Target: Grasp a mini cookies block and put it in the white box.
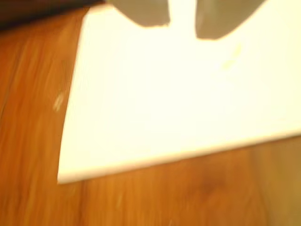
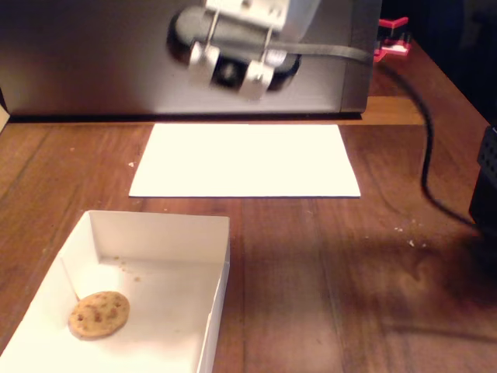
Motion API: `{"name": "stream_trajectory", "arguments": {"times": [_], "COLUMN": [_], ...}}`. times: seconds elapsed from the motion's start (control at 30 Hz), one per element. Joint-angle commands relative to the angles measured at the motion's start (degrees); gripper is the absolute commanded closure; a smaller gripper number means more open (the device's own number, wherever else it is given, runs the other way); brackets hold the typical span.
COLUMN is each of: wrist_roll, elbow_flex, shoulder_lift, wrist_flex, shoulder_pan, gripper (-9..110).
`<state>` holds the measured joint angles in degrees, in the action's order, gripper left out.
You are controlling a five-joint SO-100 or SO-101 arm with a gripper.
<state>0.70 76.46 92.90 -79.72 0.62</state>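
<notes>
On a brown wooden worktop [image 2: 326, 264] with visible grain and a few pale crumbs scattered at the right, a flat white paper sheet [image 2: 245, 161] lies near the back edge. Behind it in the fixed view stands a dark metallic appliance [image 2: 93, 54] with a brushed, faintly shiny front. A black cable [image 2: 423, 148] curves down the right side, and a small red clamp [image 2: 392, 40] shows at the top right. The light is warm and dim, with a soft shadow across the right of the wood.

The box [image 2: 159, 225] sits at the lower left of the fixed view, a shallow rectangular tray of white card with low upright walls, open at the top. Inside it, near its left wall, the cookie [image 2: 99, 314] lies flat: round, tan, with darker specks. A few crumbs dot the box floor near the back wall.

The end effector [image 2: 231, 68] hangs above the sheet's far edge, white and blurred, its two fingers apart and holding nothing. In the wrist view the end effector [image 1: 182, 30] shows as two grey tips with a gap between them over the bright sheet [image 1: 178, 103].
</notes>
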Motion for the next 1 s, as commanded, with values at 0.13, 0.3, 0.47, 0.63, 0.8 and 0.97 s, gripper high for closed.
{"name": "stream_trajectory", "arguments": {"times": [0.13, 0.3, 0.47, 0.63, 0.8, 0.97], "wrist_roll": [0.1, -0.4, -1.4, 1.9, 3.3, 0.3], "elbow_flex": [16.9, 28.2, 37.8, 46.6, 56.5, 67.8], "shoulder_lift": [24.4, 32.6, 40.1, 44.1, 49.7, 61.2], "wrist_flex": [7.2, 10.6, 11.8, 11.7, 14.8, 16.2], "shoulder_pan": [-1.8, -3.3, -3.1, -4.2, -8.0, -7.7], "gripper": [102, 102, 102, 102, 101, 101]}}
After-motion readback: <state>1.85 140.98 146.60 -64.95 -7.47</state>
